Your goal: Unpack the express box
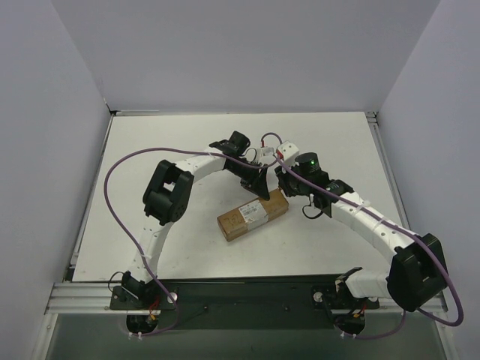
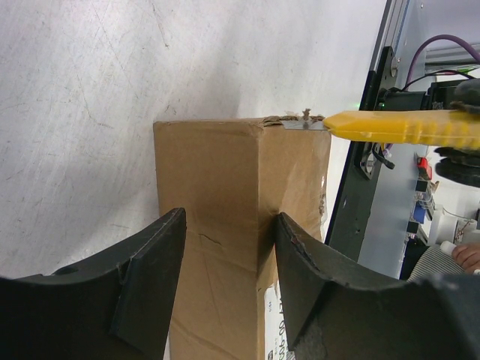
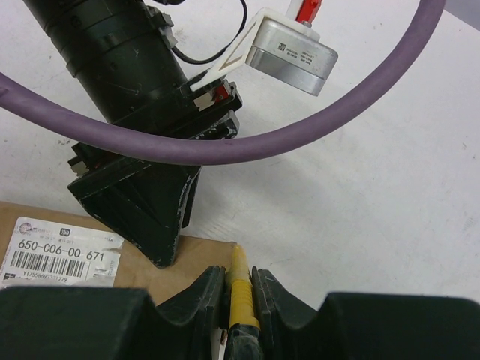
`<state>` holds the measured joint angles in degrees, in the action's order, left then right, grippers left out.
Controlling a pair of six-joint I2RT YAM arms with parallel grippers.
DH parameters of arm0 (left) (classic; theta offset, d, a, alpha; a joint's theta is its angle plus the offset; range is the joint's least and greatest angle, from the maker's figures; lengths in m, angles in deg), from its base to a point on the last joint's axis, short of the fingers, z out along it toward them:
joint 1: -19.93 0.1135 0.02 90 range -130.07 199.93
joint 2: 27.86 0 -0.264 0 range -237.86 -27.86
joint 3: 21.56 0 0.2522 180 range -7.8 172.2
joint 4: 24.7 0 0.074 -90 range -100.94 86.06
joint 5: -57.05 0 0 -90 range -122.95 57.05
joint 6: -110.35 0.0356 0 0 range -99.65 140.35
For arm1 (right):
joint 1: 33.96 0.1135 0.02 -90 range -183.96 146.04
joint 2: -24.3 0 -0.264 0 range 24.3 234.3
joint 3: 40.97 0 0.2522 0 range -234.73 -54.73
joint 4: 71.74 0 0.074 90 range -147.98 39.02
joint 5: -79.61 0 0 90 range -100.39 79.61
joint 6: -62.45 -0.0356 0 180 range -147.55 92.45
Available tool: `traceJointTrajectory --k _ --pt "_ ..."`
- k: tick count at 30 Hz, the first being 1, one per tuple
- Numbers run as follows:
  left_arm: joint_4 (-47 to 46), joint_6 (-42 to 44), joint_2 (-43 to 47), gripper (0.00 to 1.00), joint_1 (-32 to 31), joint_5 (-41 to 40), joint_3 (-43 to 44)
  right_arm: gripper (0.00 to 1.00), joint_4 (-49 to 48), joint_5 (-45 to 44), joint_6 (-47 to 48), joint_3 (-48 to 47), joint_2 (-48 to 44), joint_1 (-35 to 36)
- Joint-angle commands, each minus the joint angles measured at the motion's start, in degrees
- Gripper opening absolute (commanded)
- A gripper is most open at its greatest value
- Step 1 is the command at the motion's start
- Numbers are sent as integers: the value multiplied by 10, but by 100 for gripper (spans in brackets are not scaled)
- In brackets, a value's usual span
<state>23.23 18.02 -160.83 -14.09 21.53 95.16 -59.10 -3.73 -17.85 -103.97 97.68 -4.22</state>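
Observation:
The express box (image 1: 253, 214) lies slanted at the table's middle, white label (image 3: 60, 255) facing up. My left gripper (image 1: 260, 187) stands over its far right end, jaws part open across the upper back edge: one finger (image 2: 142, 277) lies on the plain brown side (image 2: 210, 180), the other (image 2: 315, 277) is over the labelled top. My right gripper (image 3: 238, 271) is shut on a yellow utility knife (image 2: 405, 126). The knife's blade tip (image 2: 304, 125) touches the box's end corner, where the card is frayed. In the right wrist view the knife (image 3: 240, 292) points at that corner of the box (image 3: 206, 255).
Both arms meet over the box, the right one (image 1: 360, 217) coming in from the right. A purple cable (image 3: 225, 150) arcs across the right wrist view under a small white module (image 3: 289, 49). Grey walls enclose the white table (image 1: 150, 150); a black frame post (image 2: 367, 150) marks its edge.

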Motion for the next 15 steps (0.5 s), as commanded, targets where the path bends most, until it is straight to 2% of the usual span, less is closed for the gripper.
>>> traceJointTrajectory --k 1,8,15 --pt "8 26 -17 59 -9 -53 -19 0 -21 7 1 -6 7 4" --pt "7 26 -18 59 -9 -53 -18 0 -6 13 5 -1 11 4" --pt "8 26 -19 58 -8 -67 -16 0 80 16 16 -8 -16 4"
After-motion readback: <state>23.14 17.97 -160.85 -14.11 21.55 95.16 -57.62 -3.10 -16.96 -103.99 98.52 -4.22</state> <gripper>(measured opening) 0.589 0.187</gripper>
